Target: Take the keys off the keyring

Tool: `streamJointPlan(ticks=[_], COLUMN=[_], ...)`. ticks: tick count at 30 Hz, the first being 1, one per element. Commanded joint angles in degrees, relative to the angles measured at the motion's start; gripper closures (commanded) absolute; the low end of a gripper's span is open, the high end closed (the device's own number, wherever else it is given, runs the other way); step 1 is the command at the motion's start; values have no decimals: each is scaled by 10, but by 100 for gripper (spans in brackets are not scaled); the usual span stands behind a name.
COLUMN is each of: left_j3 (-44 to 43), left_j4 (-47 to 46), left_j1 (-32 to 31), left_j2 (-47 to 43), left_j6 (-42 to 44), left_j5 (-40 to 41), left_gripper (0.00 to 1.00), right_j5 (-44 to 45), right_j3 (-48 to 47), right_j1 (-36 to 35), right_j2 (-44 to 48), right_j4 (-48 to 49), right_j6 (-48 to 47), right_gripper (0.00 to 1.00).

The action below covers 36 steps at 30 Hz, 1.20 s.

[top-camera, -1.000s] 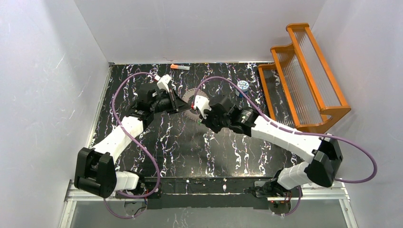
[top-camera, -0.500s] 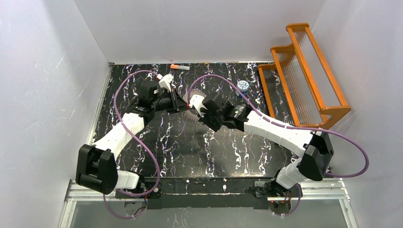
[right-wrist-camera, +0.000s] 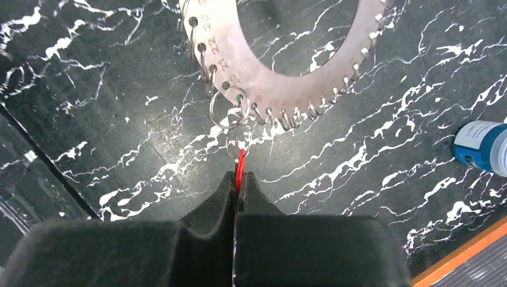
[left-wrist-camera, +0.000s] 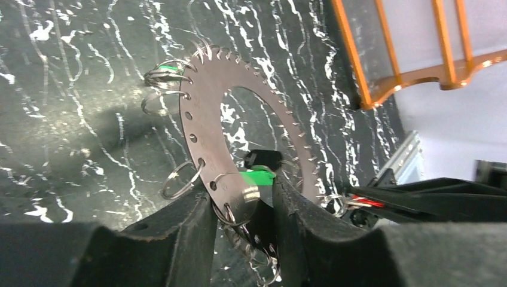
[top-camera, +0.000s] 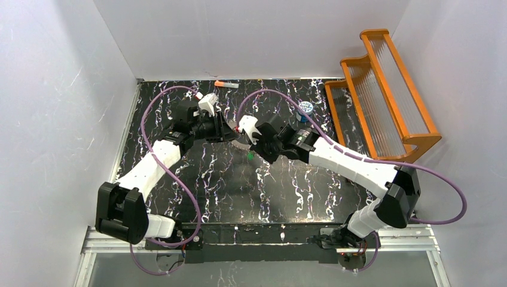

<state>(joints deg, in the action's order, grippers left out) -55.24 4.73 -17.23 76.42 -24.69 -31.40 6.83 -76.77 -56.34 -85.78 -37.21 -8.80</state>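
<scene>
The keyring (left-wrist-camera: pixel 239 119), a flat grey toothed ring, is held tilted above the black marbled table between my two grippers (top-camera: pixel 239 142). My left gripper (left-wrist-camera: pixel 242 197) is opening at its lower edge, with one green key (left-wrist-camera: pixel 258 177) between the fingers beside the plate. A second green key (left-wrist-camera: pixel 170 70) hangs on wire loops at the ring's far edge. My right gripper (right-wrist-camera: pixel 239 176) is shut on the red key (right-wrist-camera: pixel 240 164), which hangs from a split ring (right-wrist-camera: pixel 226 110) on the keyring (right-wrist-camera: pixel 281 84). The red key also shows in the left wrist view (left-wrist-camera: pixel 370 203).
A blue-and-white canister (top-camera: pixel 306 108) stands right of the grippers, also in the right wrist view (right-wrist-camera: pixel 481 146). An orange-and-grey stick (top-camera: pixel 226 85) lies at the back edge. An orange wooden rack (top-camera: pixel 382 89) fills the right side. White walls close in the table.
Both grippers have shifted slightly toward the back of the table with the ring between them. My left gripper has opened partway; the right grip is unchanged.
</scene>
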Motion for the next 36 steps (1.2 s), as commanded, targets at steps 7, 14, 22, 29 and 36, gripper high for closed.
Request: streamJointPlan(ticks=[7, 14, 22, 29, 36], left_j3=[12, 33, 52, 62, 76], left_j4=[28, 28, -13, -33, -53], left_j1=[22, 23, 11, -54, -121], left_j2=[-65, -115, -117, -101, -80], left_j6=[101, 128, 130, 140, 168], left_j5=[91, 100, 0, -32, -30], left_gripper=[52, 44, 42, 43, 43], right_j5=[10, 7, -14, -35, -58], right_j3=[-51, -54, -47, -44, -44], right_j1=[13, 19, 22, 30, 39], right_j2=[15, 0, -2, -3, -19], right_j4=[-82, -89, -84, -74, -62], right_j6=[10, 17, 15, 9, 11], right_gripper=[99, 99, 99, 99, 99])
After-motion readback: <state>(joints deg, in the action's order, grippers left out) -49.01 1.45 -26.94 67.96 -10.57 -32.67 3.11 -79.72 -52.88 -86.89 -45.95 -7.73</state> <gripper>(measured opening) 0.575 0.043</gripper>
